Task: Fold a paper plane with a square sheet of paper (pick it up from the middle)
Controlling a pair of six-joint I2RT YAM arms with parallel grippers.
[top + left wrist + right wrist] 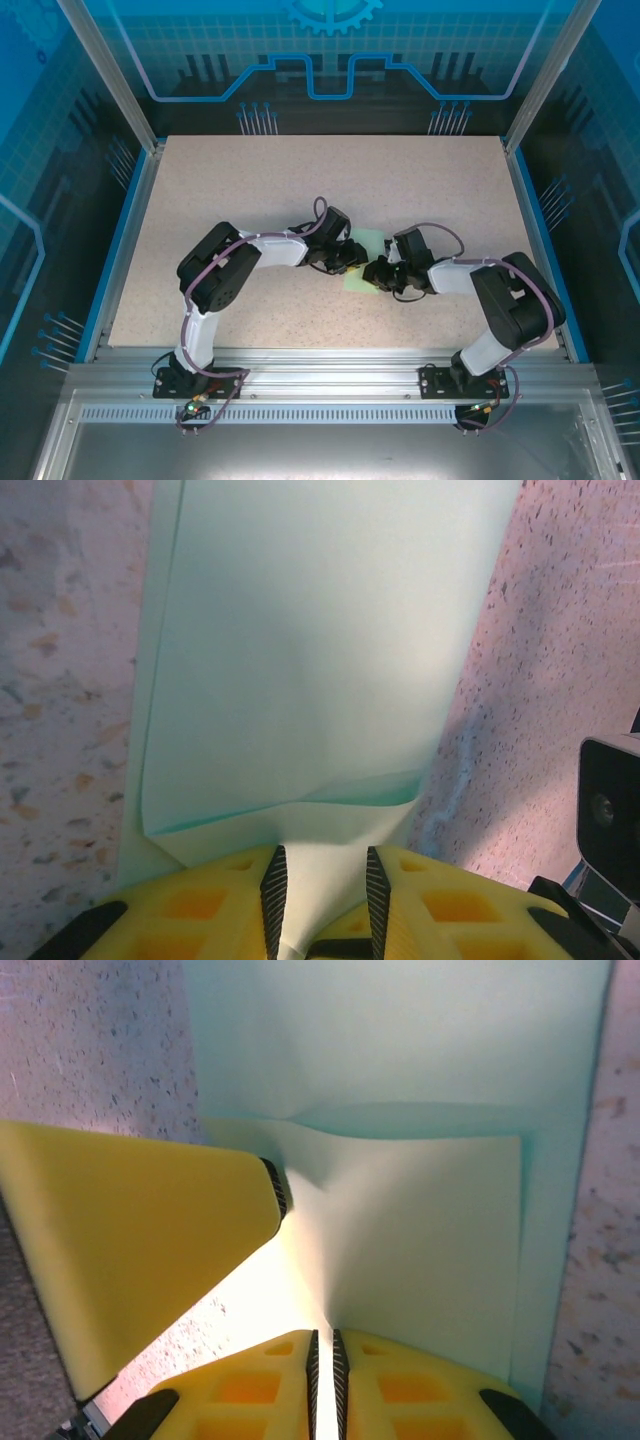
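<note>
Speckled beige table (300,190) lies under everything you are watching. Closest to your wrist cameras, the right gripper (323,1338) has its pads pressed almost together on a raised crease at the right side of the square sheet of paper (400,1060). Your left gripper (322,855) meets the sheet's left side, its fingers (200,910) somewhat apart and paper filling the gap between the pads; you cannot tell whether they pinch it. Beyond both sets of fingertips the sheet spreads out, one layer over another, about mid-table.
</note>
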